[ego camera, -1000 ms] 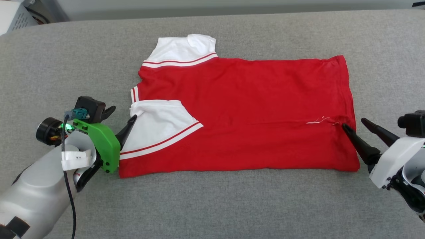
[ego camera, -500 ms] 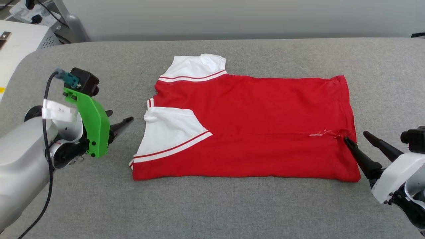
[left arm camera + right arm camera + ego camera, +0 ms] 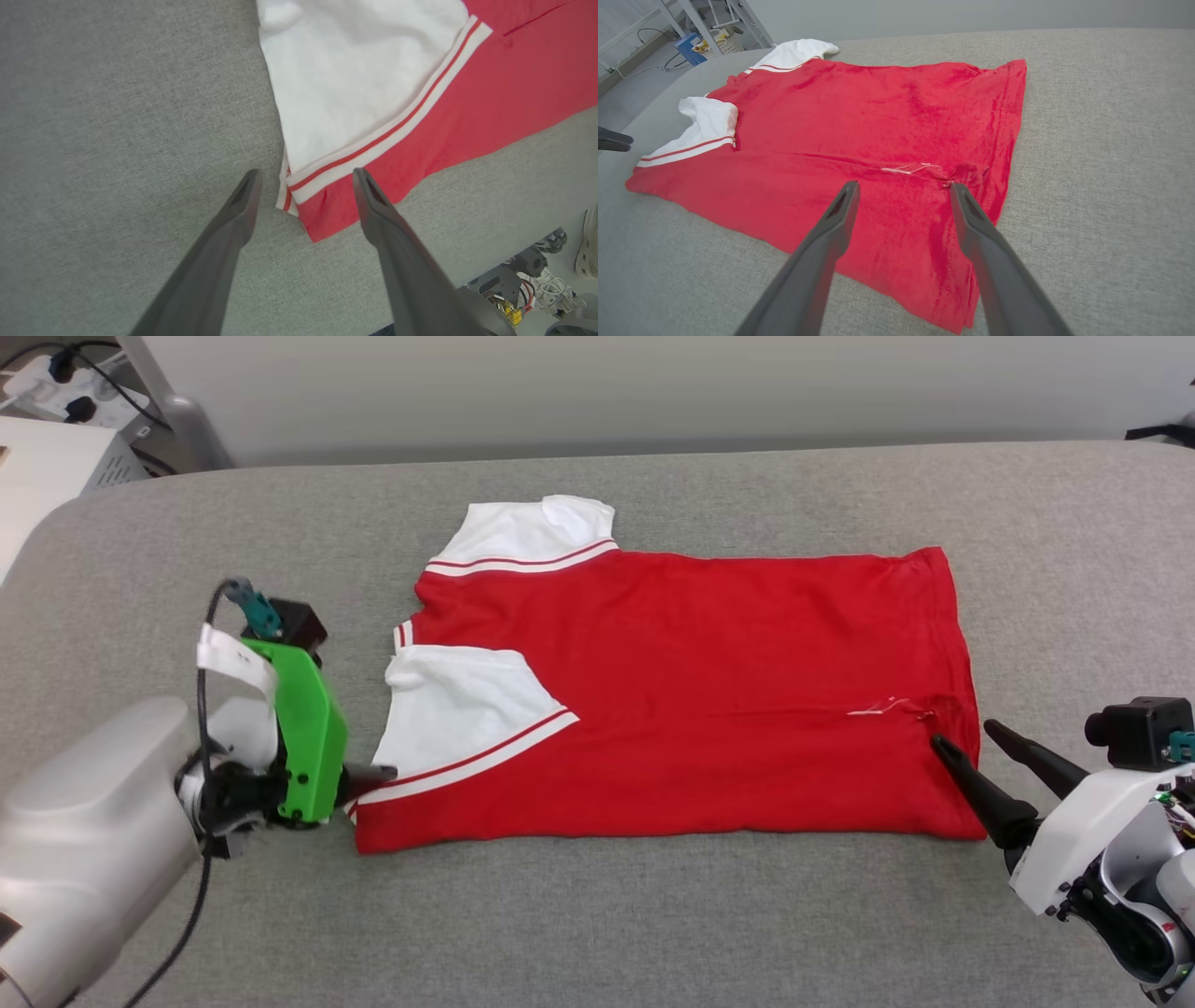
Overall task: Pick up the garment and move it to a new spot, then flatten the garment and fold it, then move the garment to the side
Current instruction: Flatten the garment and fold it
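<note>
The garment (image 3: 672, 691) lies flat on the grey table (image 3: 597, 915), folded lengthwise, with its hem to the right. One white sleeve (image 3: 467, 709) is folded over the red front and the other (image 3: 527, 537) sticks out at the far left. My left gripper (image 3: 375, 772) is open at the garment's near-left corner. In the left wrist view its fingers (image 3: 304, 171) straddle the striped trim (image 3: 373, 144) at that corner. My right gripper (image 3: 961, 732) is open at the hem's near end. In the right wrist view it (image 3: 903, 185) hovers over the red cloth (image 3: 859, 116) beside a loose white thread (image 3: 910, 168).
A white cabinet (image 3: 47, 476) and cables stand off the table's far left. Past the table's near edge, robot hardware and wires (image 3: 518, 289) show on the floor. Bare grey table surrounds the garment.
The head camera has shifted. My left gripper drew back from the folded sleeve's upper edge and came in at the garment's near-left corner. The right gripper stays at the hem.
</note>
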### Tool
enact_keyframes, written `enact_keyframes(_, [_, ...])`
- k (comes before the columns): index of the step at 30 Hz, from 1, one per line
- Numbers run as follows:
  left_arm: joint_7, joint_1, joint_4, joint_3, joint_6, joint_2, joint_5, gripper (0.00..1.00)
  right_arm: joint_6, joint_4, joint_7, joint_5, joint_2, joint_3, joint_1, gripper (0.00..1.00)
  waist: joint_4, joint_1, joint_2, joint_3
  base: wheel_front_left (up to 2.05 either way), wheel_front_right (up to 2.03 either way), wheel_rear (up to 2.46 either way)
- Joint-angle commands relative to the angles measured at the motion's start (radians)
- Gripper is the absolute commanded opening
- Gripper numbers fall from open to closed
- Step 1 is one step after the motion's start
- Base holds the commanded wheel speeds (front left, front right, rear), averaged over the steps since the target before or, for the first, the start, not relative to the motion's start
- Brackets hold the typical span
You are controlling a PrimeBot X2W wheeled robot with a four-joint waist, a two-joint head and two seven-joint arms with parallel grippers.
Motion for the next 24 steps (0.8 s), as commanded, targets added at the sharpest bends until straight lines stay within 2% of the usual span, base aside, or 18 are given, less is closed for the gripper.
enact_keyframes(1, [0.007, 0.028, 0.016, -0.005, -0.003, -0.013, -0.003, 1.0, -0.001, 0.0, 0.003, -0.01, 0.006, 0.002, -0.003, 1.0, -0.013, 0.0001, 0.0, 0.01, 0.0, 0.0, 0.0])
enact_keyframes(13, [-0.007, 0.128, 0.13, -0.014, -0.003, -0.081, 0.019, 1.0, -0.001, -0.003, 0.009, -0.021, 0.021, 0.019, -0.036, 1.0, -0.045, 0.0001, 0.0, 0.054, 0.0, 0.0, 0.0])
enact_keyframes(15, [-0.005, 0.135, 0.125, -0.016, -0.003, -0.082, 0.042, 0.0, -0.001, -0.006, 0.01, -0.023, 0.016, 0.021, -0.043, 1.0, -0.046, 0.0001, 0.0, 0.054, 0.0, 0.0, 0.0])
enact_keyframes(20, [-0.103, 0.124, 0.087, -0.012, -0.003, -0.052, 0.093, 0.0, -0.001, -0.016, 0.028, -0.067, -0.02, 0.019, -0.075, 1.0, -0.049, 0.0001, 0.0, 0.045, 0.0, 0.0, 0.0])
enact_keyframes(24, [-0.19, 0.11, 0.035, -0.004, -0.003, -0.022, 0.109, 0.0, -0.001, -0.035, 0.083, -0.093, -0.053, -0.007, -0.113, 1.0, -0.042, 0.0001, 0.0, 0.034, 0.0, 0.0, 0.0])
